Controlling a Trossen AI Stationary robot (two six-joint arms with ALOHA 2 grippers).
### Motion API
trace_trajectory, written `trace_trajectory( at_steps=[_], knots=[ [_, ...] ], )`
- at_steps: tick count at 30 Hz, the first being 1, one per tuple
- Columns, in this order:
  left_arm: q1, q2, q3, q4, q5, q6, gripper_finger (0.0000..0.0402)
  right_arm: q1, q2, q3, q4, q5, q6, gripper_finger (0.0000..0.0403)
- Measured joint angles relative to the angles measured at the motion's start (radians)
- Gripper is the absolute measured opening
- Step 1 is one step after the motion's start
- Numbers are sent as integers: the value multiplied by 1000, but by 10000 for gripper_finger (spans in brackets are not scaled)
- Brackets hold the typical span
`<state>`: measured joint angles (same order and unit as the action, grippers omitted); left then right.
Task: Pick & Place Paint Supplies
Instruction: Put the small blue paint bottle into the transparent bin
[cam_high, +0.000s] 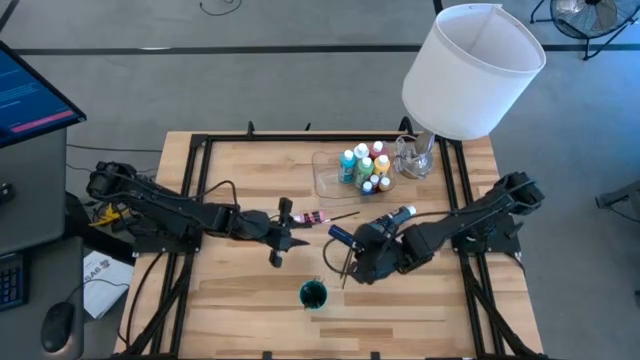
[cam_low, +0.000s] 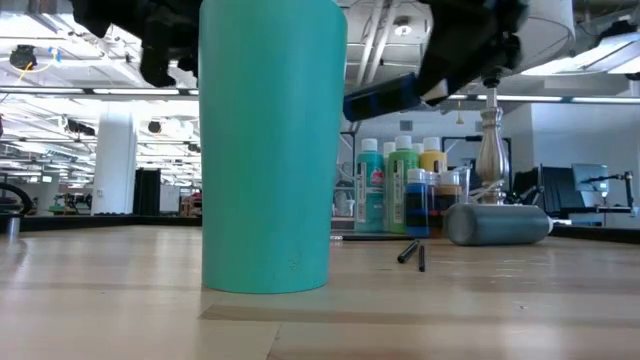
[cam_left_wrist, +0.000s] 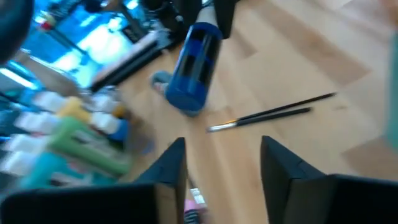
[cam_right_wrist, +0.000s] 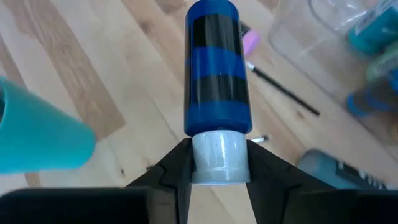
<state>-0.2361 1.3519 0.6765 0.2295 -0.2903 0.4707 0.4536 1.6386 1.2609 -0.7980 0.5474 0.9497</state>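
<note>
My right gripper (cam_right_wrist: 217, 155) is shut on a blue paint bottle (cam_right_wrist: 217, 68), which hangs above the middle of the table (cam_high: 339, 233) and shows high up in the low view (cam_low: 385, 98). My left gripper (cam_left_wrist: 224, 165) stands open just left of it (cam_high: 288, 222). A small pink bottle (cam_high: 313, 218) lies on the table at the open fingers' ends, and its end shows between them (cam_left_wrist: 194, 205). Thin dark brushes (cam_left_wrist: 273, 112) lie flat on the wood beside it (cam_high: 343, 214). My right gripper pinches the blue bottle's white cap (cam_right_wrist: 217, 163) between its two fingers. The fingers slant down from the table's right side. The bottle sticks out beyond the fingertips along their line, its base tipped downward, lifted clear of the table.
A teal cup (cam_high: 313, 294) stands near the front edge, close below the right gripper. A clear tray (cam_high: 328, 180) at the back holds several bottles (cam_low: 400, 185). A glass jar (cam_high: 415, 155) and a lamp with a big white shade (cam_high: 470, 70) stand at the back right.
</note>
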Motion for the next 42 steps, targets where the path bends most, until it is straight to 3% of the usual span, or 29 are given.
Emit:
trace_trajectory(
  at_steps=[6,11,24,30,42],
  knots=[
    [0,0,0,33,-115,79,154,-67,0,19,54,-21,-81,110],
    [4,0,0,37,-121,101,175,-106,0,29,136,-30,-143,110],
    [0,0,0,43,-207,188,177,-169,-1,28,242,-102,-197,111],
    [3,0,0,102,-288,362,177,-180,-2,28,257,-102,-197,111],
    [21,0,1,114,-290,494,181,-203,-1,28,264,-111,-201,112]
  ],
)
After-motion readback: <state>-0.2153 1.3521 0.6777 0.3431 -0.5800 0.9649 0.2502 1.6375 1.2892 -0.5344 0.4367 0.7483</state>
